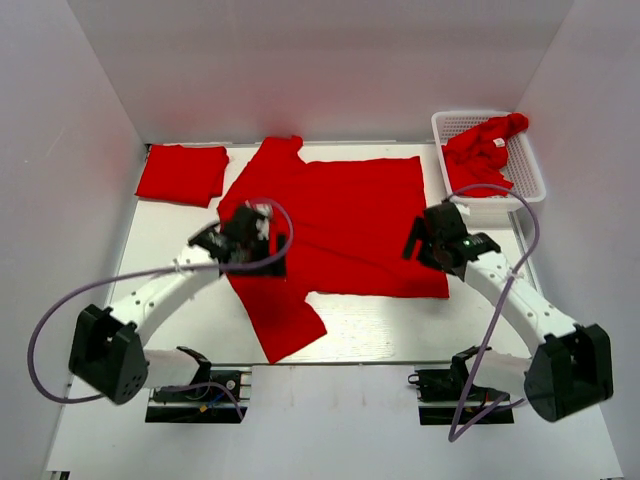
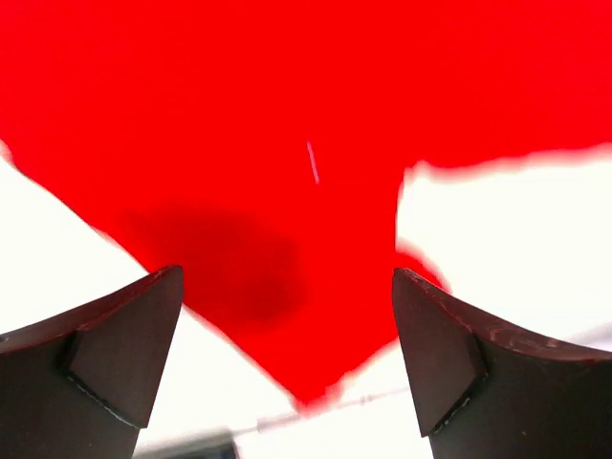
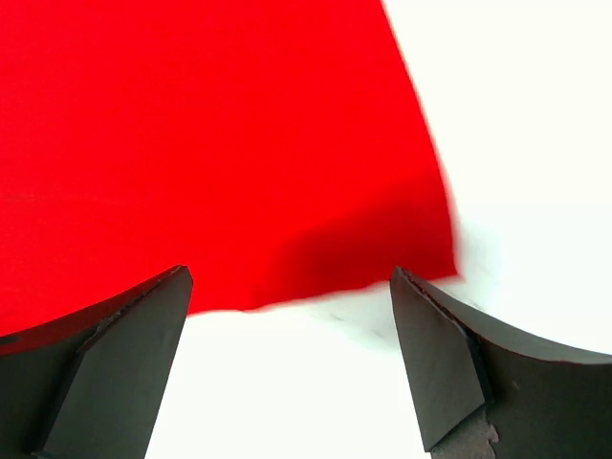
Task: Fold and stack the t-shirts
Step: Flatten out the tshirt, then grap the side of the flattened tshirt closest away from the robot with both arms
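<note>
surface: white table (image 1: 400, 325), white walls (image 1: 330, 60) | spread shirt (image 1: 350, 220) flat mid-table | folded shirt (image 1: 182, 172) far-left corner | basket (image 1: 530, 175) far right, holding crumpled shirt (image 1: 480, 150) | left gripper (image 2: 287, 273) wide, empty, over spread shirt's left edge | right gripper (image 3: 290, 273) wide, empty, over its near-right corner

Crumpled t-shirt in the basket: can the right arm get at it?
Probably yes. The right arm's fingers are open and empty, close to the basket, and the crumpled t-shirt lies uncovered inside.
</note>
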Controlling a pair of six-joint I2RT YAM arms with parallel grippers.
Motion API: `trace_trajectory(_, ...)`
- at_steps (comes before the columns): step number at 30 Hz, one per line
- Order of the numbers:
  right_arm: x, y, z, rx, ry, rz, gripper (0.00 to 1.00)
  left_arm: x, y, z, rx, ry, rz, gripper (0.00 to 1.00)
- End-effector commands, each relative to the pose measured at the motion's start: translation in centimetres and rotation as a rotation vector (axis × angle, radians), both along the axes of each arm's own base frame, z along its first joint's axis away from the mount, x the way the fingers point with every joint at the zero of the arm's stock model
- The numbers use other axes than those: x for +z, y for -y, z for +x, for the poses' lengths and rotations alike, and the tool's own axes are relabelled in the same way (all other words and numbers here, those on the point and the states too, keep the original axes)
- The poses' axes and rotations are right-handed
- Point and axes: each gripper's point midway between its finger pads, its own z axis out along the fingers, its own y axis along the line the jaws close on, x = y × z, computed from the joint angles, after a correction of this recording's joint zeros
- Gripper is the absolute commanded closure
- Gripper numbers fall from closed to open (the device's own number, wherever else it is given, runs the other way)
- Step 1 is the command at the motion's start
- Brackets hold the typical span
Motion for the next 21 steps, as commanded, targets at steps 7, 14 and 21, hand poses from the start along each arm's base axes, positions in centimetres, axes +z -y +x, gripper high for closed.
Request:
trace_trajectory(7,-1.6,5.3,-4.4,-0.150,-0.051,-0.107,0.10,-4.8,2.5,-15.0,0.031,-0.321,-0.098,0.00)
trace_trajectory(14,-1.9,6.5,-5.0,-0.184,-0.069,-0.127,0.10,-8.0,3.5,-18.8,-0.027,-0.436,0.126,0.00)
trace_trajectory(21,-2.3,6.9,-4.8,-0.167,-0.086,-0.138,0.10,-7.3,-0.2,-19.3,0.133,-0.394,0.203,0.00)
